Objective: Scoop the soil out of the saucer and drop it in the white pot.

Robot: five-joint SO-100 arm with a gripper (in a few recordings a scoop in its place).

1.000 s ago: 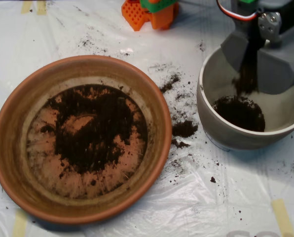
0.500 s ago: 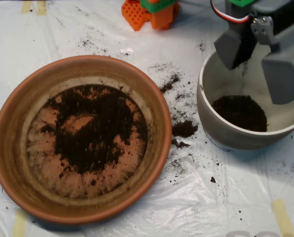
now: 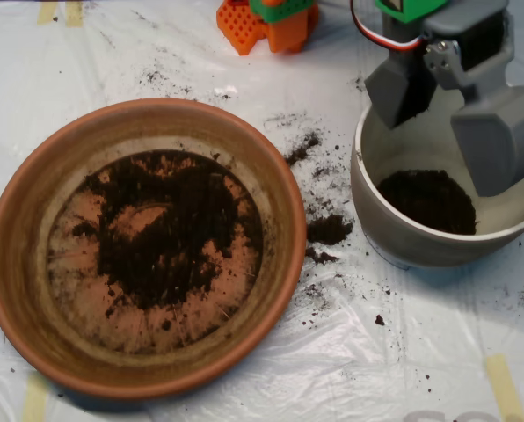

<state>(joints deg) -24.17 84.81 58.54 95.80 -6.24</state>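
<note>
The grey clamshell scoop point(image 3: 451, 114) hangs over the round off-white ceramic pot point(image 3: 378, 215) with its two shells spread apart and nothing between them, placed there so a load lands inside the deep walls. Dark crumbly soil point(image 3: 170, 230) lies mostly on the floor of the large terracotta saucer point(image 3: 20, 264) at left; a smaller heap sits in the pot, and spilled crumbs point(image 3: 329, 229) dot the white plastic sheet point(image 3: 376, 369) between them. The right shell covers part of the pot's rim, and the arm is cut off at the top edge; probably some soil clings inside the left shell, though the inner faces are hard to see.

Claw point(image 3: 447, 110) gapes above soil point(image 3: 426, 200) in white pot point(image 3: 394, 230).
</note>
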